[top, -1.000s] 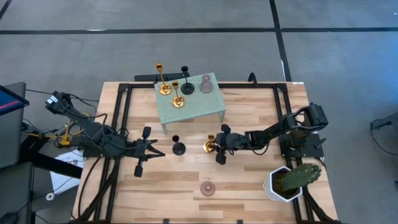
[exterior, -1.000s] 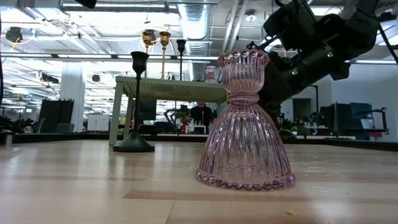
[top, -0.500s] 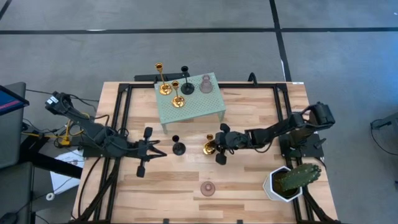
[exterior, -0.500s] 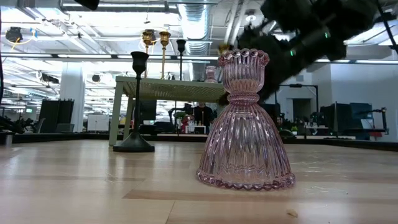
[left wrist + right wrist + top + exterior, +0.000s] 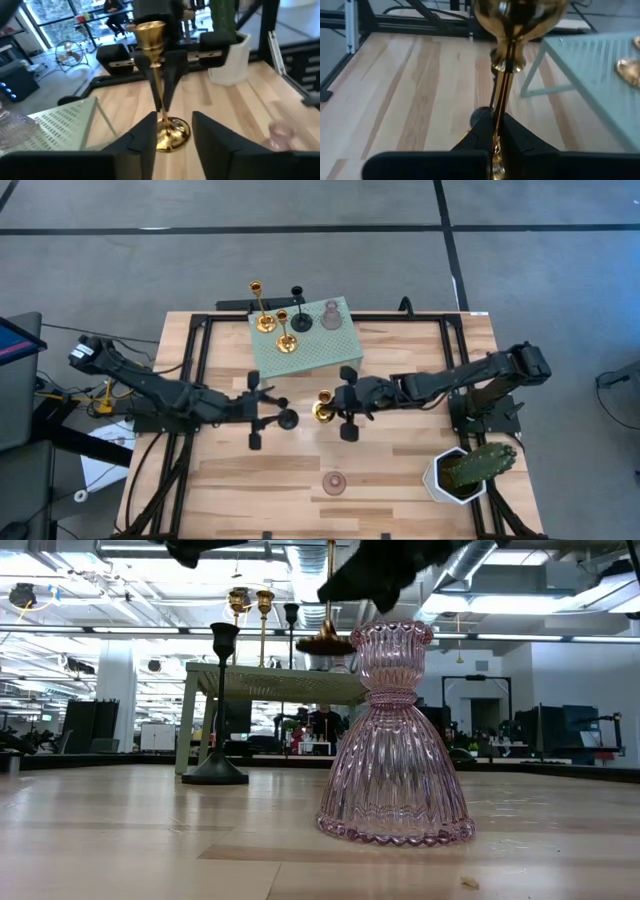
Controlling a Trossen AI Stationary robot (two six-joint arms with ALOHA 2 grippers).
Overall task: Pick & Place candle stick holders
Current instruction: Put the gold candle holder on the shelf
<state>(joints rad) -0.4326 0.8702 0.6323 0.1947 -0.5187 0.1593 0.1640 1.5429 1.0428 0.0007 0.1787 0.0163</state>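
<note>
A gold candle stick holder [image 5: 322, 410] hangs above the table's middle with my right gripper [image 5: 336, 411] shut on it. My left gripper [image 5: 277, 413] is open just to its left, higher than a black holder [image 5: 287, 419] that stands on its round base on the wood. The left fingers [image 5: 148, 136] touch nothing. A pink glass holder [image 5: 333, 483] stands on its wide base near the front edge. Two gold holders [image 5: 262, 310], a black one [image 5: 300, 315] and a glass one [image 5: 330, 314] stand on a small green table [image 5: 322, 356]. My right gripper pinches the gold holder's thin stem [image 5: 498, 116] between its two fingers, nearer the base than the cup. The fingers slant down from the table's right side and lie across the stem. The holder stands upright, its round base [image 5: 325, 642] lifted clear of the wood.
A white-potted cactus [image 5: 468, 470] stands at the front right corner. Black frame rails [image 5: 190, 370] run along the table's left and right sides. Bare wood lies between the pink holder and the arms.
My right gripper has lifted the gold holder off the wood and carried it a little toward the table's left edge, still upright. My left gripper has moved toward the table's right edge, up to the black holder, which has stayed in place.
</note>
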